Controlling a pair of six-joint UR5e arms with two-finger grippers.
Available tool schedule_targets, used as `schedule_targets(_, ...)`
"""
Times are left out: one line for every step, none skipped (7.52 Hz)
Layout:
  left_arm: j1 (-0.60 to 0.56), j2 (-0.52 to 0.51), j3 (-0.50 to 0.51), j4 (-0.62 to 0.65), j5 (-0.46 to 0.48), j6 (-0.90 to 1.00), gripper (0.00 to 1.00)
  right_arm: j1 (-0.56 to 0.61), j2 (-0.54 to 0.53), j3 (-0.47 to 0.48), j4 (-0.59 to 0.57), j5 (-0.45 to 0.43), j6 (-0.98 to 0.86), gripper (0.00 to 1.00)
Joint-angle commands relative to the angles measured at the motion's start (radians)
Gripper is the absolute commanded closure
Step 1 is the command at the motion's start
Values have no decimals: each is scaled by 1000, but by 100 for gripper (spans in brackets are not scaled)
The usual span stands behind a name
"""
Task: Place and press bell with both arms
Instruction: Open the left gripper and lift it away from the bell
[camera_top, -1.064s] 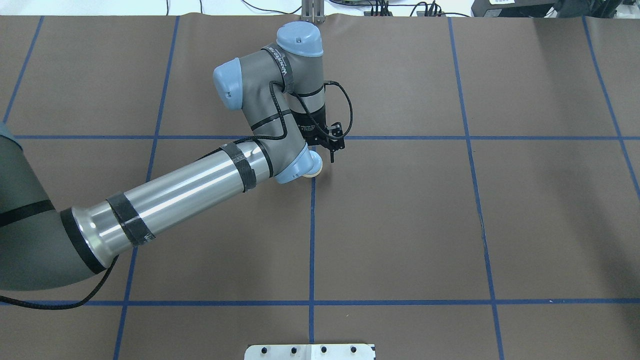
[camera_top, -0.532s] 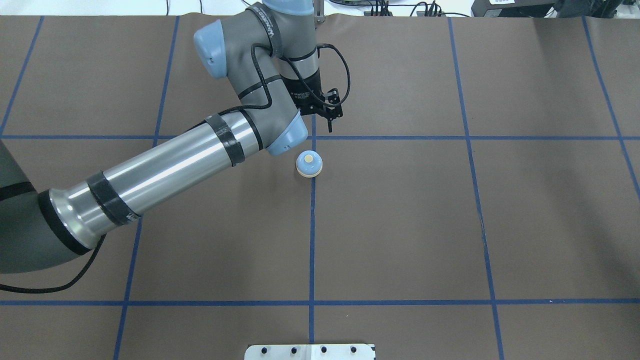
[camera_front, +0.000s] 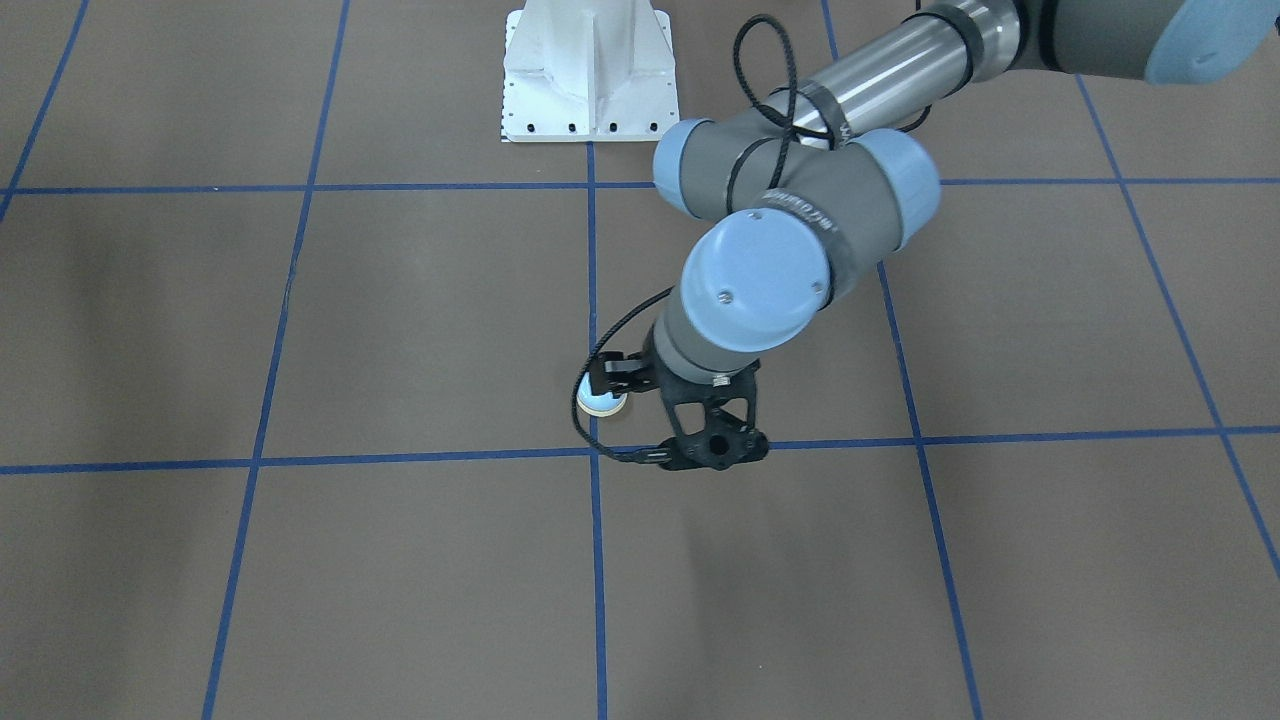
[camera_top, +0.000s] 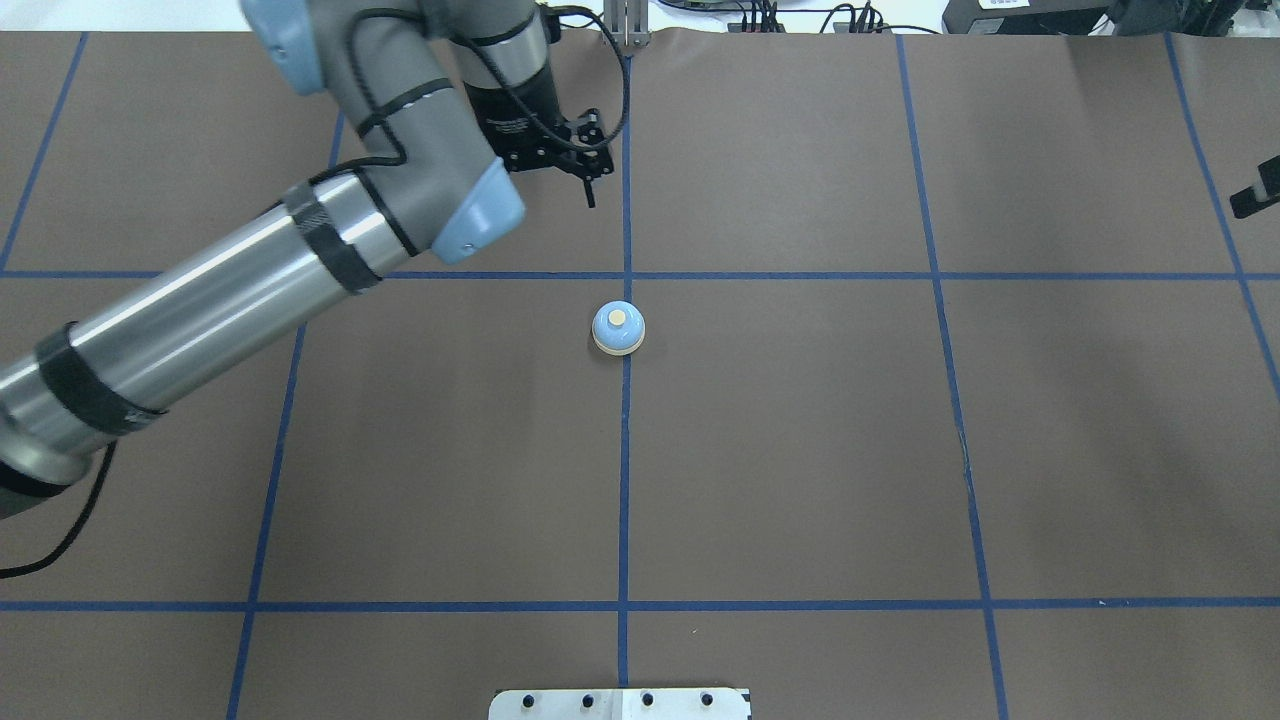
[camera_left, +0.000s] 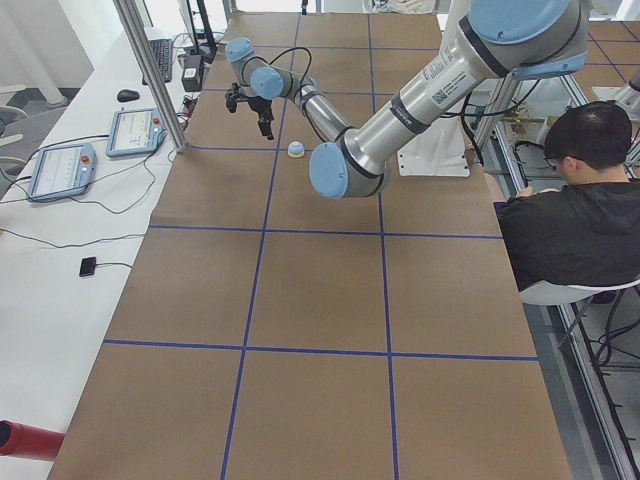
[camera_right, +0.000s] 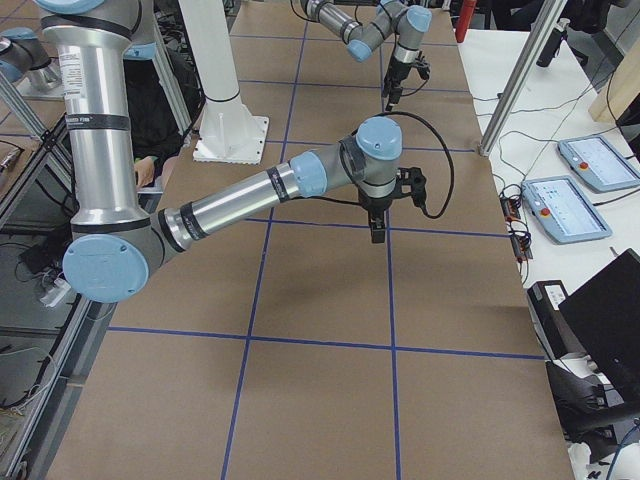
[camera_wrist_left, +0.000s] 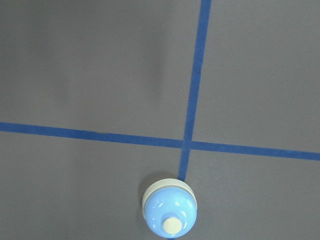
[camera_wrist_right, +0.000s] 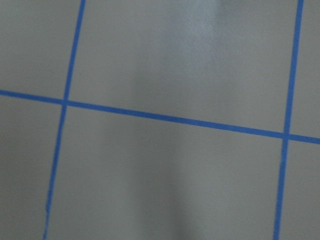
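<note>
the bell (camera_top: 618, 328) sits upright near the middle of the brown counter (camera_top: 800, 470), right on the blue tape line (camera_top: 623, 480) that runs from the robot's edge to the far edge, just on the robot's side of where it crosses another line. nothing touches it and its cream button faces up. the left arm (camera_top: 230, 290) reaches in from the left end, and the left gripper (camera_front: 718, 450) hangs in the air on the far-edge side of the bell, clear of it. i cannot tell from here whether its jaws are apart or together. the right gripper (camera_right: 377, 234) hovers over the counter towards the right end, well apart from the bell, and i cannot make out its jaws either.
</note>
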Motion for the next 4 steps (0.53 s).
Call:
schedule_targets(-85,233,-214,6,42,169,0,-156,132,-6,21,-94,174,0)
schedule_targets(-134,332,-266,6,42,295,0,-240,204,-12,17,-125,257,0)
schedule_targets(-195,433,-308,6,44,436,0,-327,262,-14,17,-180,371,0)
schedule_targets(-257,516,-337,6,42,581,0,-401,336,-32,12,-255,475,0)
